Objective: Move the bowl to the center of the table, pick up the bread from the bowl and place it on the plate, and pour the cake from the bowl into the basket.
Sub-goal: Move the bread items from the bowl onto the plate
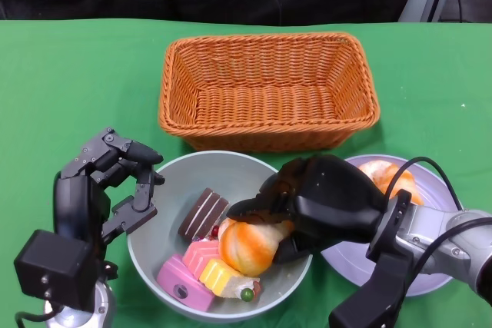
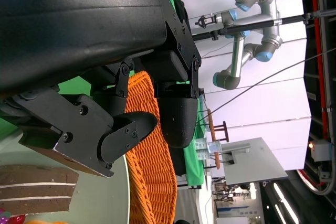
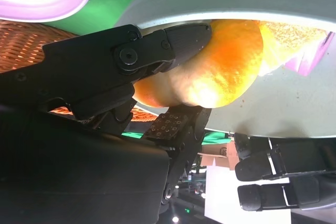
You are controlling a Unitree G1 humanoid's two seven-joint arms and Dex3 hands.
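Bread (image 1: 247, 246) gripped by right hand (image 1: 307, 205) inside bowl (image 1: 150, 224); left hand (image 1: 115, 182) empty, fingers nearly closed.

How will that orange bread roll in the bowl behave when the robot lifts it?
The bread looks rounded and glossy, so it may slip or turn between the right hand fingers. It keeps its shape under their grip in the right wrist view, so it's probably firm, likely light.

green table (image 1: 69, 82), basket (image 1: 268, 90), bowl (image 1: 154, 247), plate (image 1: 430, 266)
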